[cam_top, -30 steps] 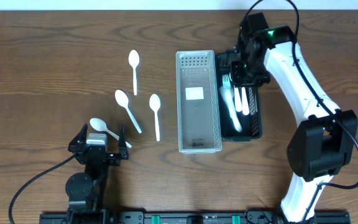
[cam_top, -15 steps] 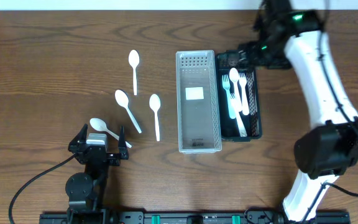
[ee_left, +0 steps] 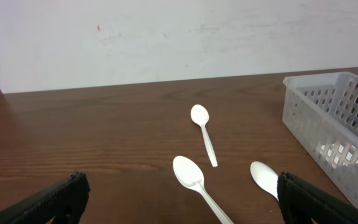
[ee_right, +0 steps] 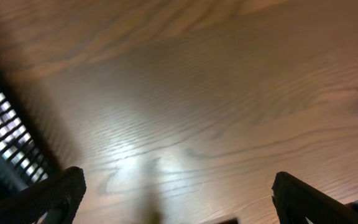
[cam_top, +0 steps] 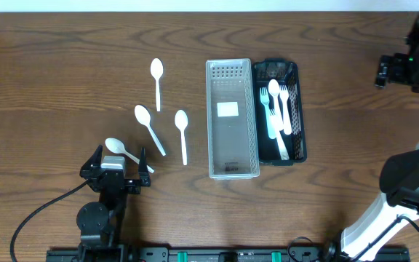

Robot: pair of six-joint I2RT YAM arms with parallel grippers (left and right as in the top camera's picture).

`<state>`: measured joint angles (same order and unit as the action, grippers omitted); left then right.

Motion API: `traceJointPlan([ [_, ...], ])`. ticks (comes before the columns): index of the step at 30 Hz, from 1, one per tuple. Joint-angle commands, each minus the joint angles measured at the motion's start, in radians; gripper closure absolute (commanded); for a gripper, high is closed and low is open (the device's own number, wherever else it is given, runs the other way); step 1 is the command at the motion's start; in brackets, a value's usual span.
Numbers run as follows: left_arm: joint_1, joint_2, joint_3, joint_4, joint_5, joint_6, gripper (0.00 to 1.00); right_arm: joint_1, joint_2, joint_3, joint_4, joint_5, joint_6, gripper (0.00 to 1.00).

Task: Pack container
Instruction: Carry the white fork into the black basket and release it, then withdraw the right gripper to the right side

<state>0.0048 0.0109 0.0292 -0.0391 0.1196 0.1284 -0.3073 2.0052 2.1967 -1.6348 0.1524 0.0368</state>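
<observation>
R end effector (ee_right: 178,196) off black tray (cam_top: 302,109), swung right, open, empty; L end effector (ee_left: 179,196) open, unmoved.

4 spoons (cam_top: 181,122) left of basket (cam_top: 211,116), cutlery (cam_top: 273,89) in tray (cam_top: 275,69)

My wooden table (cam_top: 64,58) carries four white plastic spoons on my left side: a far spoon (cam_top: 157,81), a middle spoon (cam_top: 148,127), an inner spoon (cam_top: 182,133) and a near spoon (cam_top: 121,150). To their right, a clear perforated basket (cam_top: 209,116) stands with a black basket (cam_top: 302,116) right beside it.
</observation>
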Motion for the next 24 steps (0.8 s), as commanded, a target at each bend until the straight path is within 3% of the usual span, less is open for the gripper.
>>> traceJointPlan([
  [1, 0.003, -0.007, -0.025, -0.019, 0.001, 0.002, 0.02, -0.049, -0.004, -0.013, 0.023, -0.027, -0.019, 0.01],
  [10, 0.003, -0.007, -0.025, -0.019, 0.001, 0.002, 0.02, -0.099, -0.004, -0.183, 0.264, -0.056, -0.015, 0.01],
  [24, 0.003, -0.007, -0.025, -0.019, 0.0, 0.002, 0.02, -0.091, -0.004, -0.448, 0.454, -0.106, -0.015, 0.01],
])
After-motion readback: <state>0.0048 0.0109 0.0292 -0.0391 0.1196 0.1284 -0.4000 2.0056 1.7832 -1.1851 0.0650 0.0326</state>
